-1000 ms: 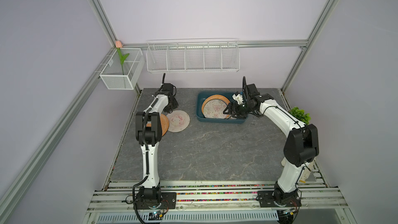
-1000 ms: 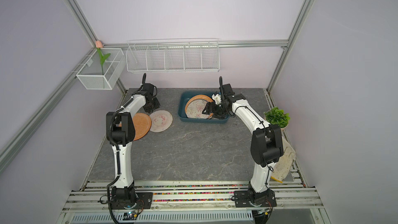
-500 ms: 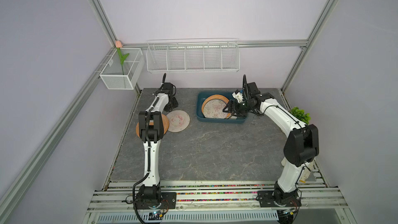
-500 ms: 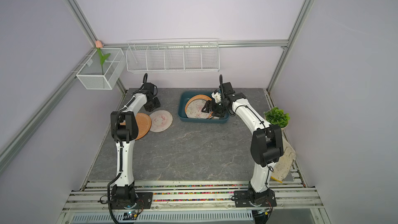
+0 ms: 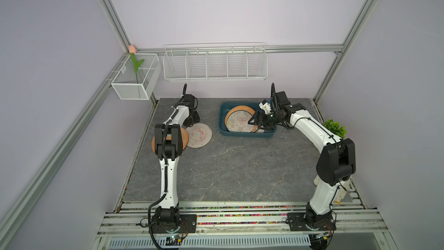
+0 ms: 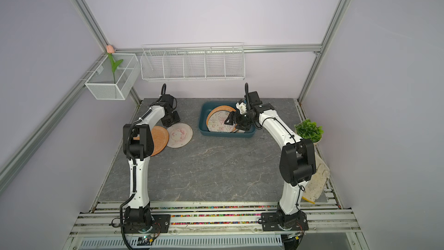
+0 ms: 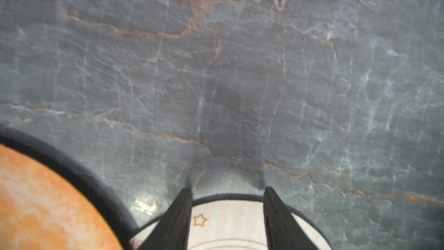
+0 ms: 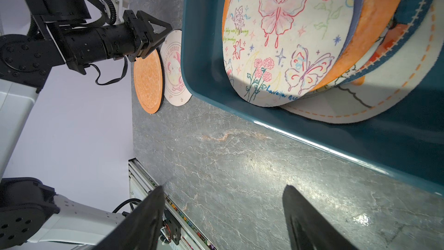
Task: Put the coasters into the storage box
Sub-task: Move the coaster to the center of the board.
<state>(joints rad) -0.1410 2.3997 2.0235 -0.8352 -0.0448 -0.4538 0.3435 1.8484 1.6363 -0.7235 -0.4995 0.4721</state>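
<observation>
Lying outside storage box (image 5: 247, 135): two coasters (image 5: 199, 135); left end effector (image 7: 227, 189), right end effector (image 8: 223, 187) apart.

Left arm (image 6: 138, 140) covers part of orange coaster (image 6: 160, 138) in a top view; printed coaster (image 7: 228, 224) cut off at left wrist view's edge; storage box (image 8: 336, 145) cropped in right wrist view; its lower coasters (image 8: 384, 87) largely hidden beneath butterfly coaster (image 8: 283, 32).

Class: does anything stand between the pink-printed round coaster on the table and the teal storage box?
Nothing visible does. Only bare grey marbled tabletop separates the pale pink-printed round coaster from the dark teal plastic storage box; the plain orange coaster lies on its far side.
</observation>
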